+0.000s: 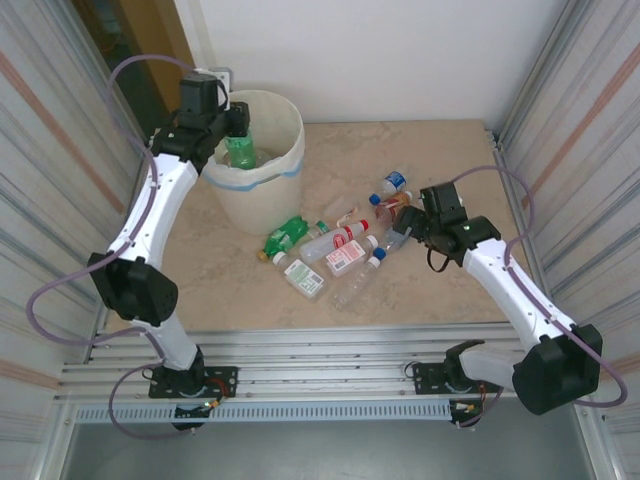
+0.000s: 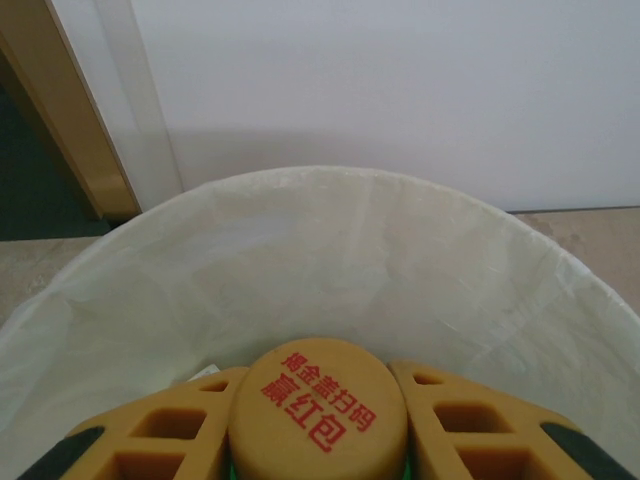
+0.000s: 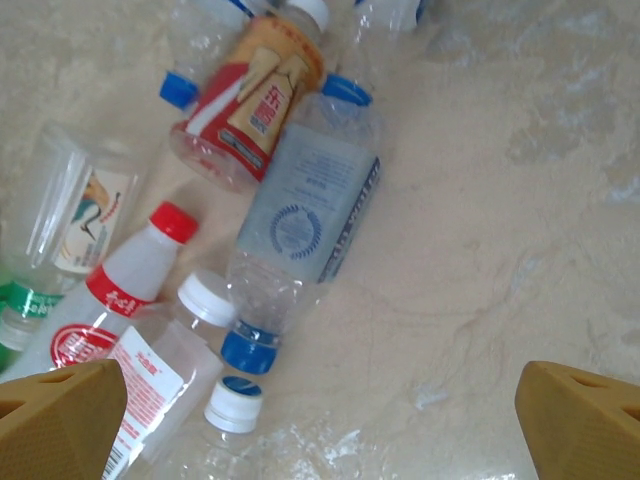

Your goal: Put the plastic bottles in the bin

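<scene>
While clamped on the green bottle, hanging just under the left tool and over the bin, release only once centred well inside the rim. Yellow cap, red lettering; apparently upright. Over loose bottles on counter: right tool, spread wide.

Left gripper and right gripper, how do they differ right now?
The left gripper is shut on a green bottle; the right gripper is open and holds nothing. The left gripper is over the bin; the right gripper is over the bottles lying on the table. Both have yellow-orange fingers.
</scene>
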